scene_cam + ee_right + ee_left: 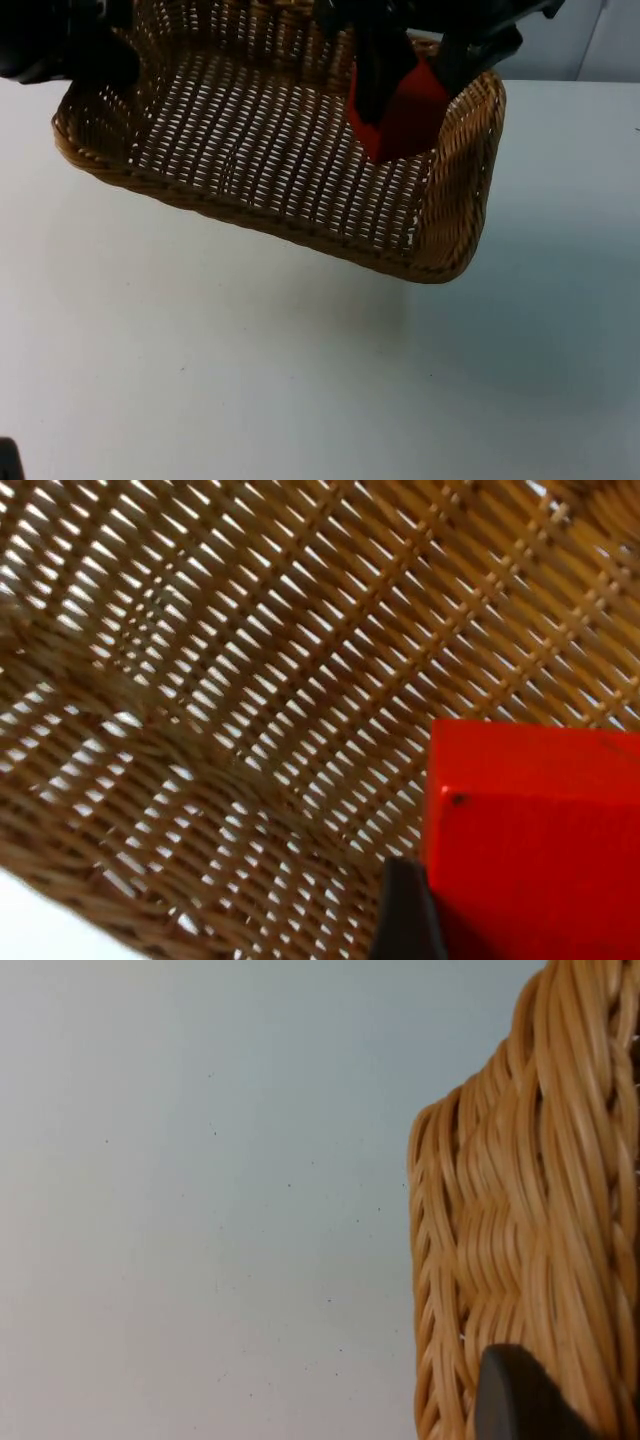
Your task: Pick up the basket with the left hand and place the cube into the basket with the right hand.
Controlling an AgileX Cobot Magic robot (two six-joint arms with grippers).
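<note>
A woven wicker basket [440,268] hangs tilted above the white table, with its shadow on the surface below. My left gripper [72,55] is shut on the basket's left rim; in the left wrist view one black fingertip [520,1400] presses against the wicker wall [530,1210]. A red cube [400,108] sits between the fingers of my right gripper [410,78], just above the basket's right end and inside its rim. In the right wrist view the cube [530,830] is over the basket floor [250,630], beside a black fingertip [405,920].
The white table [250,370] spreads out below and in front of the basket. A small black object [8,460] sits at the table's near left corner. The grey partition wall [590,40] stands behind.
</note>
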